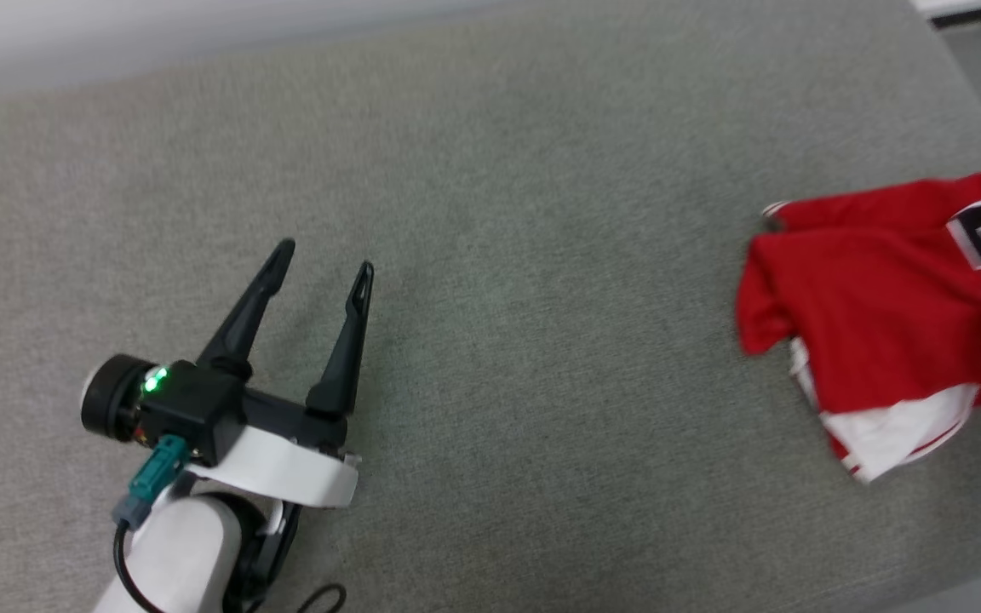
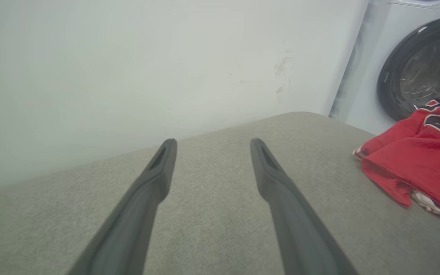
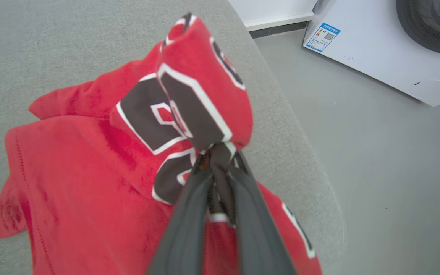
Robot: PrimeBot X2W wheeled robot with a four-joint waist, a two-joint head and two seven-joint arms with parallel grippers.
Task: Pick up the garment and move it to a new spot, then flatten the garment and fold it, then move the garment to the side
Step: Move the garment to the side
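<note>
My right pincer (image 3: 220,154) pinches a bunched fold of the red garment (image 1: 874,315), which lies crumpled at the right end of the grey padded surface (image 1: 499,255). My left pincer (image 1: 325,258) hovers spread, well apart.

Scene being lit brightly and evenly by soft diffuse light; source not being shown. Only faint shadows being cast under folds of garment (image 2: 414,164). Pale highlights being reflected in washing machine door (image 2: 426,72). Green lamp (image 1: 154,379) behind left gripper (image 1: 326,257) being bloomed. Head view being softened throughout. Right gripper's fingers (image 3: 189,229) being blurred near lens. Wrist-view edges being stretched by wide angle.
</note>
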